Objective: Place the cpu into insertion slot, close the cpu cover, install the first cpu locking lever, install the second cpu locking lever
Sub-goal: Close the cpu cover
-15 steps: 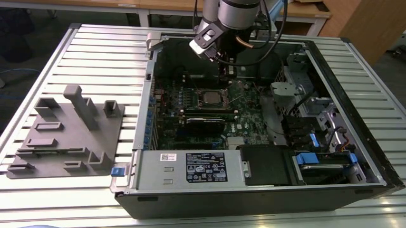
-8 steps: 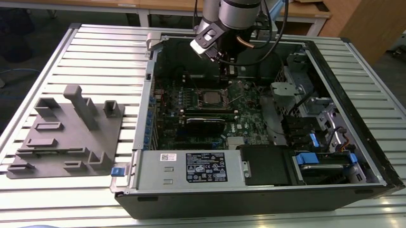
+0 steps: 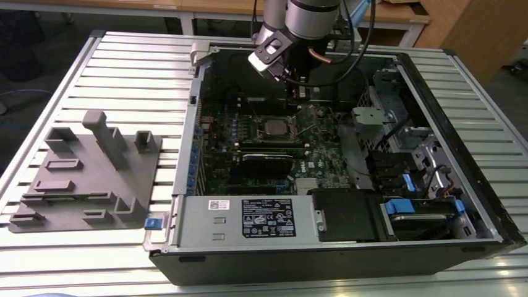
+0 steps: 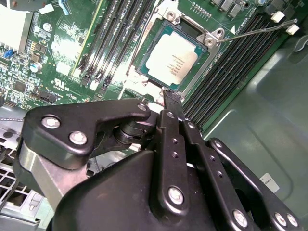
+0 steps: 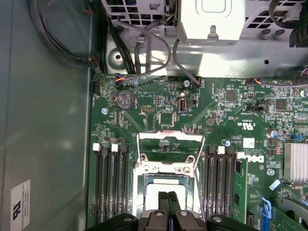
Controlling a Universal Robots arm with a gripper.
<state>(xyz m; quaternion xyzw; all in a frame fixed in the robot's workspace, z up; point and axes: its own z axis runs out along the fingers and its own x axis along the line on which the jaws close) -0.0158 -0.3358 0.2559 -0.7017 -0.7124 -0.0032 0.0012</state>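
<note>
The cpu (image 4: 175, 58) shows its silver-grey face, lying flat inside the insertion slot (image 4: 198, 67) on the green board. The cpu cover (image 5: 168, 136) stands swung open at the slot's far edge, and the board shows through its window. A thin wire locking lever (image 4: 260, 30) is raised beside the slot. My gripper (image 4: 172, 97) is shut with nothing between its fingers. Its tips hover just above the slot's near edge, and over the cpu in the first wrist view (image 5: 168, 196). In the exterior view the gripper (image 3: 298, 93) hangs inside the open case, behind the slot (image 3: 276, 127).
Black memory slots (image 4: 110, 43) flank the socket on both sides. A long black card (image 3: 266, 164) lies in front of it, then the power supply (image 3: 264, 216). Cables (image 5: 144, 45) and a metal bracket (image 5: 209, 21) crowd the case wall. A grey fixture block (image 3: 86, 173) sits outside.
</note>
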